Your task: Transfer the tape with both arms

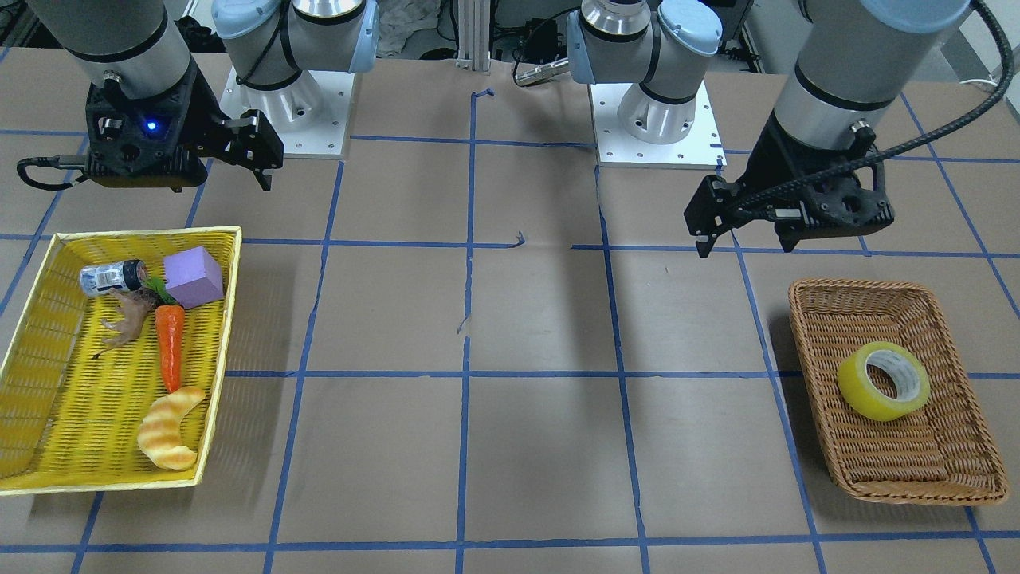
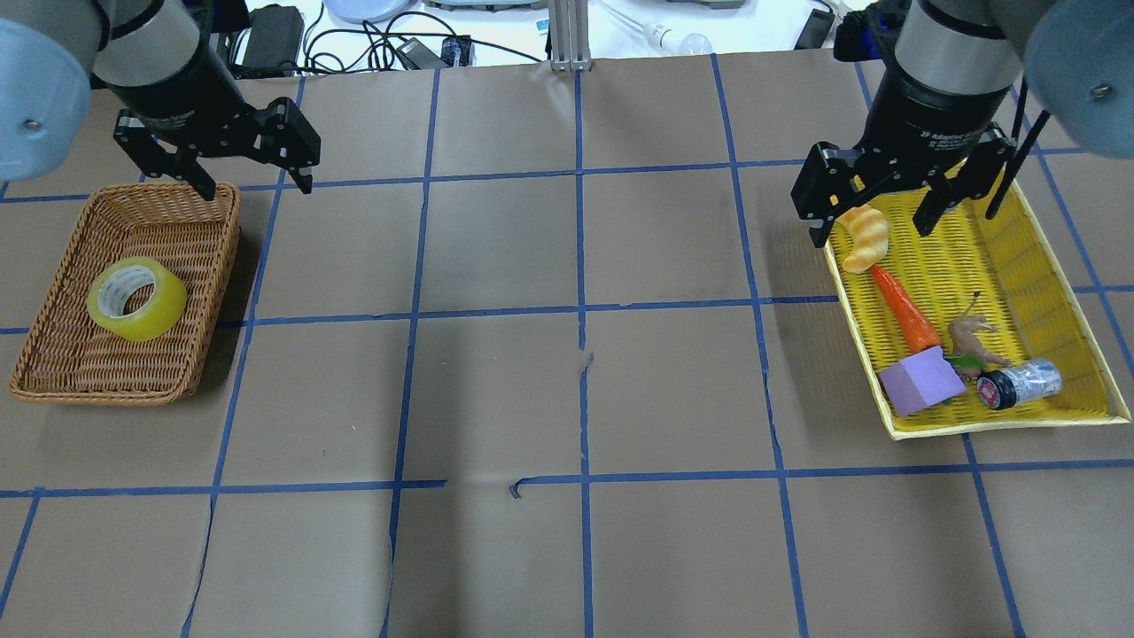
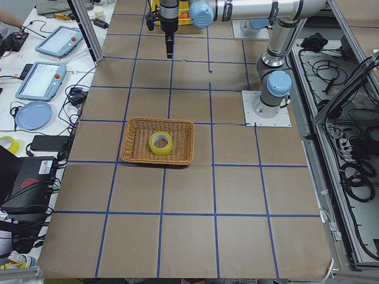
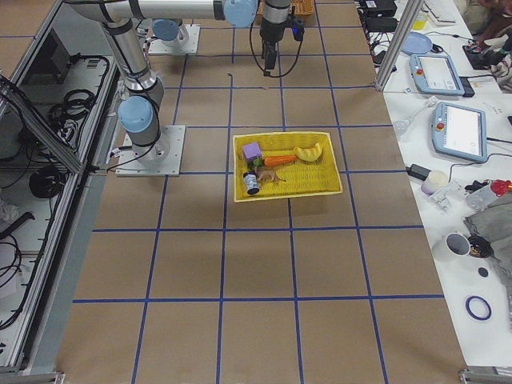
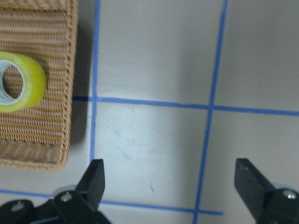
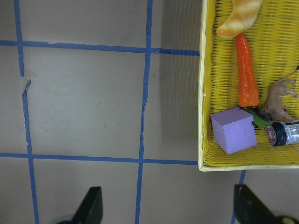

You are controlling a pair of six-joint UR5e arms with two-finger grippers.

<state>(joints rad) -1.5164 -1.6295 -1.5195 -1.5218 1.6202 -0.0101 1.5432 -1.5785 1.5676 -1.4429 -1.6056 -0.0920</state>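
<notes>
1. The wide roll of translucent yellow packing tape (image 2: 142, 326) lies inside the rectangular brown wicker basket (image 2: 106, 368), at the left of the overhead view. We see it tilted, with its grey-white printed core facing upward. Nothing else is in the basket with it.

2. The basket stands on the bench (image 2: 496, 390), a brown paper-covered surface marked with a grid of blue tape lines.

3. The left hand (image 2: 257, 186) hangs above the bench in the upper left of the overhead view, near the basket's far right corner. Its two black fingers are spread wide and grip nothing. In the left wrist view the fingertips frame bare bench, with the basket and tape at the upper left.

4. The right hand (image 2: 870, 232) hangs in the upper right of the overhead view, over the far end of the shallow yellow woven tray (image 2: 1001, 425). Its fingers are also spread wide and grip nothing.

5. The tray holds, from far end to near end in the overhead view:
   - a yellow-striped croissant toy (image 2: 864, 237);
   - an orange plastic carrot (image 2: 904, 315);
   - a small brown animal figure (image 2: 970, 335);
   - a purple foam block (image 2: 921, 381);
   - a small printed can with a dark lid (image 2: 1019, 385), lying on its side.

6. The tape and the tray are well apart, at opposite ends of the bench.
</notes>
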